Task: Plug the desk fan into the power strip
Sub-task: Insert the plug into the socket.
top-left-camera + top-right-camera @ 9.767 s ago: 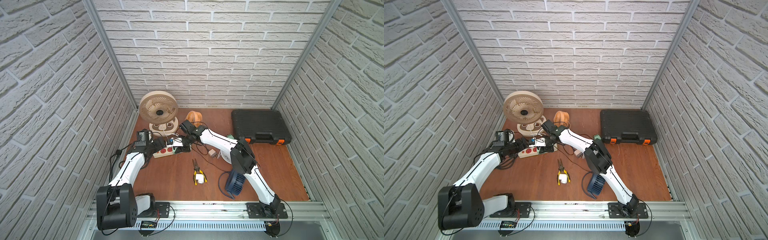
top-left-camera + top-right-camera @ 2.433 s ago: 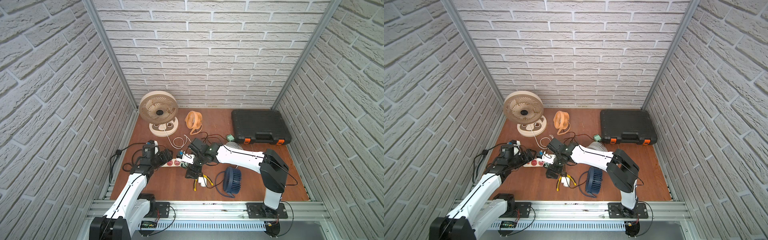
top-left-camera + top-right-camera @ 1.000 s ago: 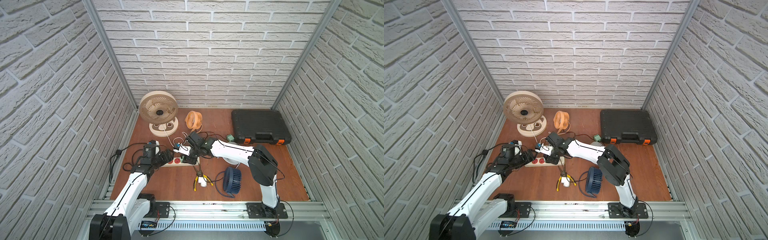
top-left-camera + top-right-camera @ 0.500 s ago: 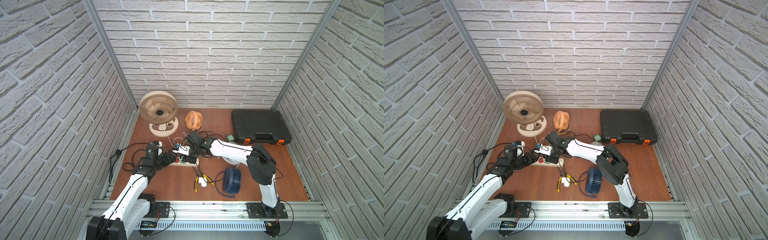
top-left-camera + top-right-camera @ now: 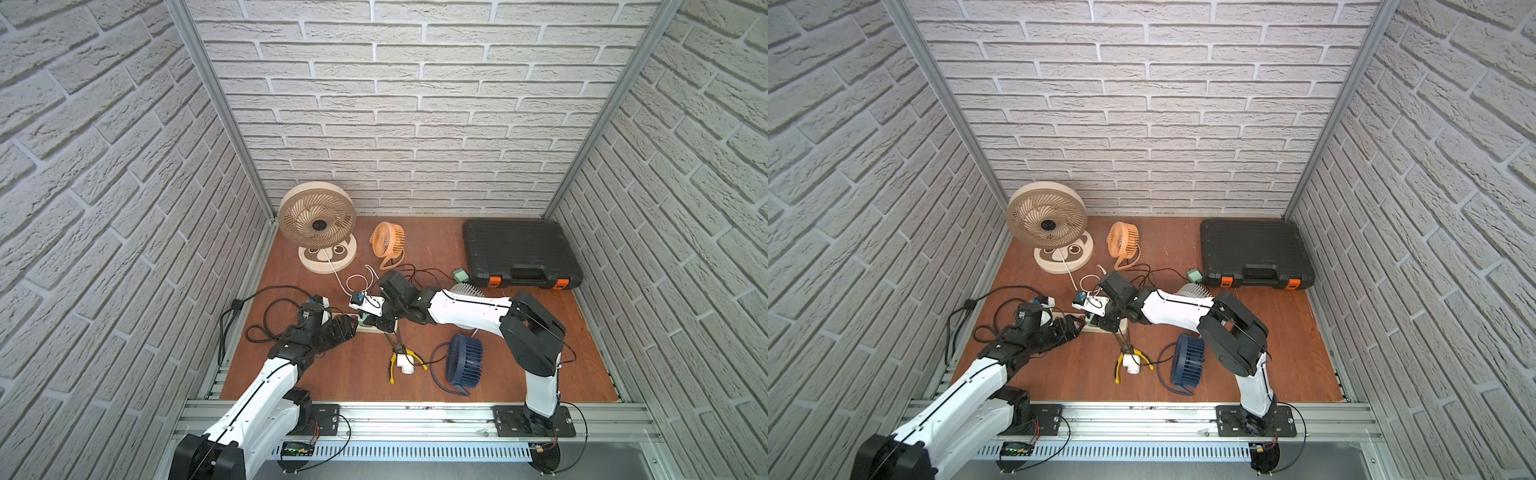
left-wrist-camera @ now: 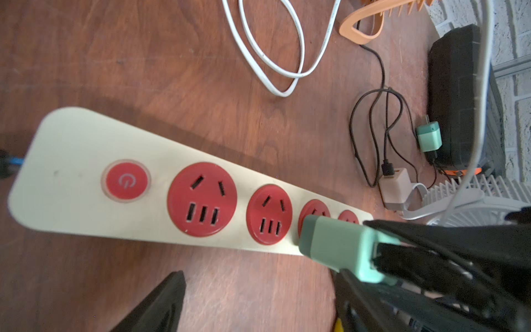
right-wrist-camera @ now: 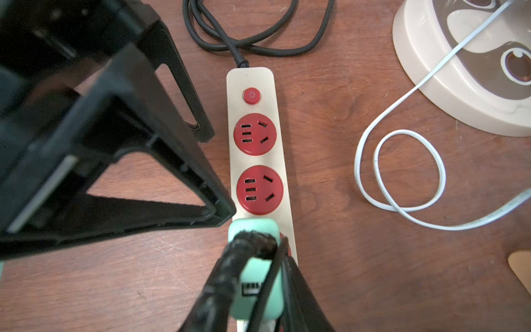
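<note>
Four fans (image 5: 317, 224) (image 5: 388, 240) (image 5: 467, 289) (image 5: 465, 359), one power strip (image 7: 250, 77), one case (image 5: 515, 249)

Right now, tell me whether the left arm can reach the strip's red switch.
Probably yes: the left hand hovers open beside the power strip, the red switch lies uncovered, and the right hand holds the mint plug further along.

This is a robotics lab test cell rather than a real room. White brick-pattern panels (image 5: 395, 104) hang on slim aluminium posts (image 5: 220, 112) around a brown wooden bench (image 5: 345, 382). Robot arms (image 5: 469, 309) are bolted to an aluminium rail (image 5: 415, 419) along the bench's front edge.
</note>
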{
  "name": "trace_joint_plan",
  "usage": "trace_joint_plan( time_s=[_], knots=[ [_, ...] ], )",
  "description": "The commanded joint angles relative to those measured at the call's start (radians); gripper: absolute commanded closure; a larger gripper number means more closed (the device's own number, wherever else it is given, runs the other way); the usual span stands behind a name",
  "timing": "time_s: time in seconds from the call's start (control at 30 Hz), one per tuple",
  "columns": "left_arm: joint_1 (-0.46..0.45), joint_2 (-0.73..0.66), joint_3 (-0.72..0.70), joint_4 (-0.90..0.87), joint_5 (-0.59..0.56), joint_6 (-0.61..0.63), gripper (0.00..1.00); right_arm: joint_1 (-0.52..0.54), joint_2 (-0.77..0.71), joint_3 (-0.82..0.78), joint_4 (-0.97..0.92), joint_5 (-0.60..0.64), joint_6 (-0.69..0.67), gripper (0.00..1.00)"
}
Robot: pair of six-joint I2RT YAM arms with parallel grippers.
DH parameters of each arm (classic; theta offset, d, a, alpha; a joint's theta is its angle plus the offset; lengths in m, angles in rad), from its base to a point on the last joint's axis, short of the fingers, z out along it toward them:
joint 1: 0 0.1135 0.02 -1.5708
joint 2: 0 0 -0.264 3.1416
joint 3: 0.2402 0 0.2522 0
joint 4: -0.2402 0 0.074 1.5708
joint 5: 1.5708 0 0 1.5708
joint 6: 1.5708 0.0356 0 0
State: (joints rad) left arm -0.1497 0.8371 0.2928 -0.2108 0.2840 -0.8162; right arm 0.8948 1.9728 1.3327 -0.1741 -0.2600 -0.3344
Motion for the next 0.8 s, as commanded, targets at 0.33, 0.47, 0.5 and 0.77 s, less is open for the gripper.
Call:
trace_joint_plan(
  time_s=[0.33,0.47,0.5,0.77],
  knots=[
    [-0.029,0.001,-0.003,0.166,-0.003,-0.064,0.14,-0.006,0.188,-0.171,-0.108,0.076,0.112,0.97],
    [-0.039,0.03,-0.017,0.247,0.019,-0.087,0.14,-0.009,0.166,-0.187,-0.118,0.08,0.115,0.97],
    [-0.044,0.037,-0.018,0.252,0.014,-0.086,0.14,-0.009,0.161,-0.189,-0.118,0.078,0.116,0.97],
    [-0.079,0.151,-0.013,0.292,0.005,-0.062,0.22,0.0,0.137,-0.162,-0.16,0.084,0.098,0.97]
  ],
)
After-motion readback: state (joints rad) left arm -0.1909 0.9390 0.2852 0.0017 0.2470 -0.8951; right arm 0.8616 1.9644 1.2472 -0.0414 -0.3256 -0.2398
